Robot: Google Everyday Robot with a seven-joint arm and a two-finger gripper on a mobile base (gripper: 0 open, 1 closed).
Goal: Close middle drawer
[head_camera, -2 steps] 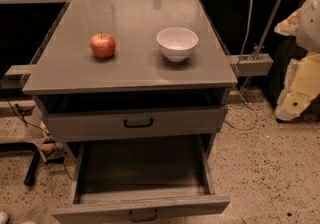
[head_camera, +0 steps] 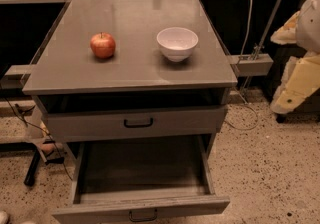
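Observation:
The middle drawer is pulled far out of the grey cabinet. Its deep grey box looks empty, and its low front with a small black loop handle sits at the bottom edge of the view. Above it, the taller drawer with the wider black handle stands slightly out. My gripper is at the lower end of the cream arm by the right edge, off to the right of the cabinet and away from the drawer.
A red apple and a white bowl stand on the cabinet top. Cables and a metal stand are at the back right. Speckled floor lies to the right, and a black leg to the left.

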